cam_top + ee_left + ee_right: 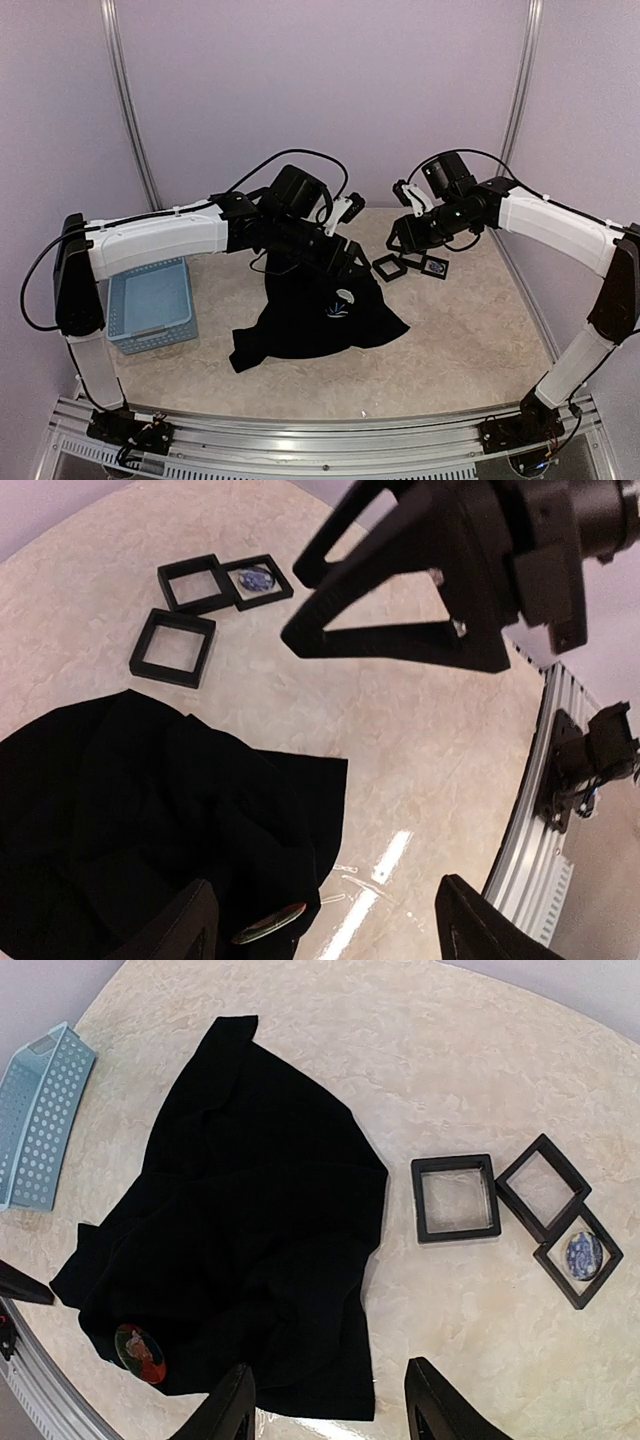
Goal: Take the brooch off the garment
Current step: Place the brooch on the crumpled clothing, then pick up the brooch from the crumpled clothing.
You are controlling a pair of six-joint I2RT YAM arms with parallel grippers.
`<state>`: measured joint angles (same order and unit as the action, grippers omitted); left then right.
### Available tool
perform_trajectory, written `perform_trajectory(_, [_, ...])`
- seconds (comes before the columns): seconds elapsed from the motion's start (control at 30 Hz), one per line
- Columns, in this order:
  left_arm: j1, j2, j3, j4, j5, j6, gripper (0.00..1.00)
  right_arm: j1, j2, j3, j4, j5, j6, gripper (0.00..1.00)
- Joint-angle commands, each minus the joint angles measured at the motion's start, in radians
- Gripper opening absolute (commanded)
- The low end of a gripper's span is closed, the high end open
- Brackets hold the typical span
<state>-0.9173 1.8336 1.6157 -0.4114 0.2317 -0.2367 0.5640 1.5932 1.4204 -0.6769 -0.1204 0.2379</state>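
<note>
The black garment [310,320] lies crumpled in the middle of the table, with a small blue-white mark [341,305] on it. In the right wrist view the brooch [139,1352], a round red-and-green disc, sits at the lower left edge of the garment [250,1220]. In the left wrist view the brooch [270,923] shows edge-on at the hem of the garment [140,810], just right of my left finger. My left gripper [328,900] is open and empty above that hem. My right gripper [330,1385] is open and empty above the garment's near corner.
Three black square frame boxes [410,265] lie right of the garment; one [578,1256] holds a blue round piece. A light-blue basket [152,303] stands at the left. The right gripper [400,610] hangs close in front of the left wrist camera. The metal rail [320,440] runs along the front.
</note>
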Motion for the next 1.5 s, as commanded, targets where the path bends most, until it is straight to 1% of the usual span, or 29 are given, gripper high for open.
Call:
perform_trajectory(0.0, [-0.041, 0.100, 0.107, -0.228, -0.004, 0.145, 0.71, -0.005, -0.033, -0.025, 0.084, -0.067, 0.060, 0.52])
perform_trajectory(0.07, [-0.049, 0.130, 0.130, -0.264, -0.020, 0.165, 0.67, -0.008, -0.034, -0.030, 0.092, -0.075, 0.064, 0.52])
perform_trajectory(0.2, [-0.058, 0.175, 0.162, -0.321, -0.072, 0.191, 0.65, -0.012, -0.033, -0.031, 0.099, -0.091, 0.065, 0.52])
perform_trajectory(0.37, [-0.061, 0.207, 0.195, -0.390, -0.127, 0.209, 0.54, -0.015, -0.032, -0.034, 0.104, -0.100, 0.072, 0.52])
perform_trajectory(0.47, [-0.072, 0.210, 0.191, -0.419, -0.175, 0.223, 0.51, -0.015, -0.033, -0.039, 0.109, -0.100, 0.075, 0.52])
perform_trajectory(0.6, [-0.082, 0.207, 0.188, -0.427, -0.222, 0.235, 0.47, -0.016, -0.033, -0.042, 0.114, -0.103, 0.077, 0.51])
perform_trajectory(0.73, [-0.093, 0.210, 0.203, -0.413, -0.228, 0.260, 0.42, -0.018, -0.032, -0.045, 0.116, -0.110, 0.080, 0.51])
perform_trajectory(0.83, [-0.098, 0.213, 0.211, -0.406, -0.272, 0.267, 0.40, -0.018, -0.030, -0.050, 0.117, -0.115, 0.081, 0.51])
perform_trajectory(1.2, [-0.133, 0.209, 0.210, -0.409, -0.348, 0.296, 0.13, -0.018, -0.027, -0.051, 0.117, -0.117, 0.083, 0.50])
perform_trajectory(1.3, [-0.139, 0.207, 0.202, -0.411, -0.365, 0.294, 0.07, -0.018, -0.030, -0.047, 0.117, -0.112, 0.084, 0.50])
perform_trajectory(1.37, [-0.143, 0.201, 0.190, -0.406, -0.385, 0.280, 0.01, -0.018, -0.035, -0.040, 0.117, -0.113, 0.084, 0.50])
perform_trajectory(1.47, [-0.144, 0.164, 0.147, -0.356, -0.405, 0.244, 0.00, -0.018, -0.048, -0.029, 0.129, -0.115, 0.091, 0.50])
